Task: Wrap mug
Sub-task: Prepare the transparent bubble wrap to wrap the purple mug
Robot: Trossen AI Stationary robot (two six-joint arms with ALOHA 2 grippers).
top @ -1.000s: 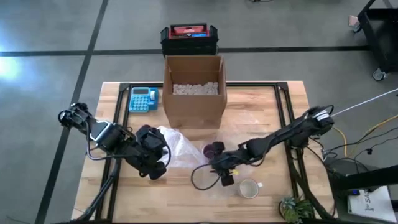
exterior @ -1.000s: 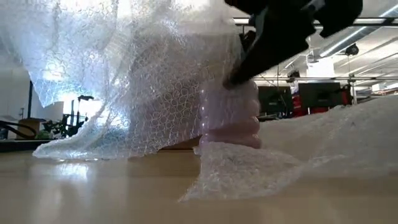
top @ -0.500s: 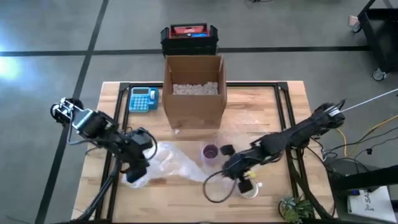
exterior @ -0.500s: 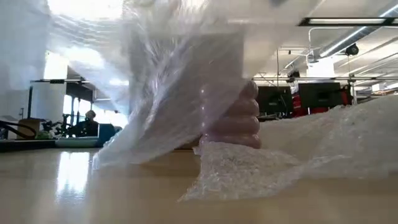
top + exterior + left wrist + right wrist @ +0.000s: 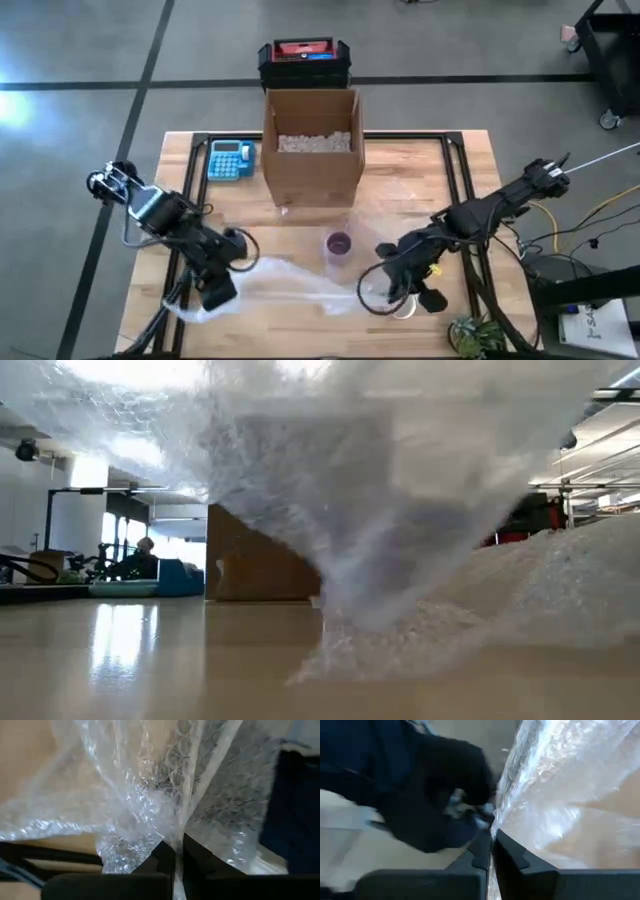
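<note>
Bubble wrap is stretched across the front half of the table, pinched at both ends. At the front left, the left gripper is seen with its jaws pressed together on one end of the sheet; in the left wrist view the fingers are closed tight with the wrap bunched between them. At the front right, the right gripper is clamped on the other end; in the right wrist view its fingers meet on the film's edge. A purple mug is set upright near the table's middle, just behind the stretched sheet and between the two grippers. In the low view the wrap fills most of the frame and the mug cannot be made out behind it. A cardboard box holding pale filler is placed at the back centre, with a blue calculator to its left. A white cup is partly visible beside the right gripper. A small plant is noted at the front right corner
</note>
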